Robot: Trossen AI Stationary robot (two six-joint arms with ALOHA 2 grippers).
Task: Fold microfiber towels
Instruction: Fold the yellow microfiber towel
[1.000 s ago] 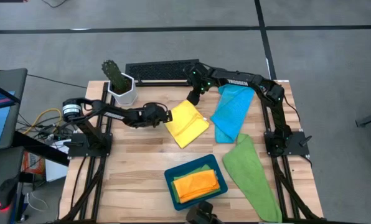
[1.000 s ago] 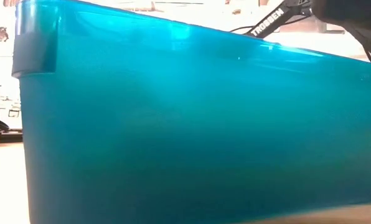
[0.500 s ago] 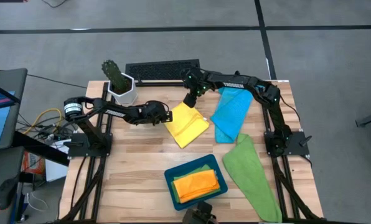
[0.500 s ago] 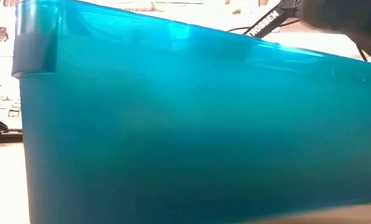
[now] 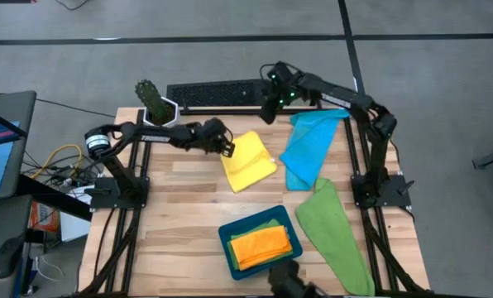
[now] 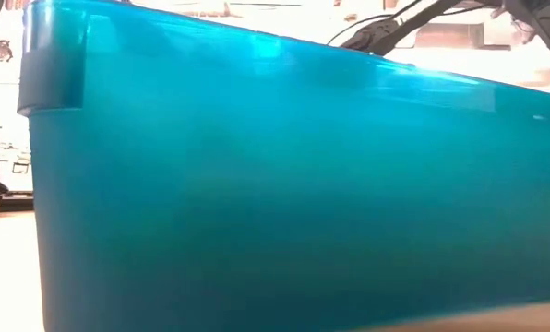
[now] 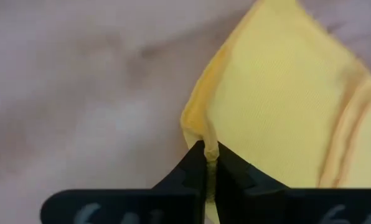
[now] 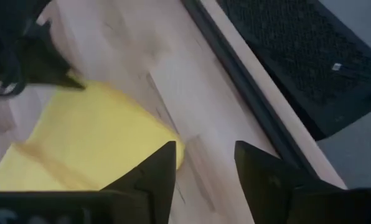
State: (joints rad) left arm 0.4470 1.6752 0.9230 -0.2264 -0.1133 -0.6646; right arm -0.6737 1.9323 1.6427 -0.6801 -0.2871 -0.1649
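Note:
A yellow towel point(image 5: 250, 161) lies on the wooden table a little beyond its middle, and my left gripper point(image 5: 228, 149) is shut on the towel's left corner. My right gripper point(image 5: 269, 113) hangs open above the table's far edge, beyond the towel's far corner and apart from it. To the right lies a sky-blue towel point(image 5: 307, 147), crumpled. A green towel point(image 5: 334, 232) lies along the near right side. An orange towel point(image 5: 261, 244) rests on a green one inside the teal tray point(image 5: 227, 248). My left gripper pinches the yellow towel's left corner point(image 7: 205, 138) between its two shut fingers, coming from the table's left. One layer or several, I cannot tell. The corner stands a little raised in the hold, while the rest of the towel point(image 7: 285, 106) lies on the table.
A white pot with a cactus point(image 5: 158, 112) stands at the far left corner. A black grid panel point(image 5: 217, 93) lies along the far edge. The tray's wall point(image 6: 257, 184) fills the low view. Bare wood shows at the near left point(image 5: 180, 215).
My left gripper has shut on the yellow towel's left corner. My right gripper came down to the towel's far corner, then rose and drew back toward the far edge, still open.

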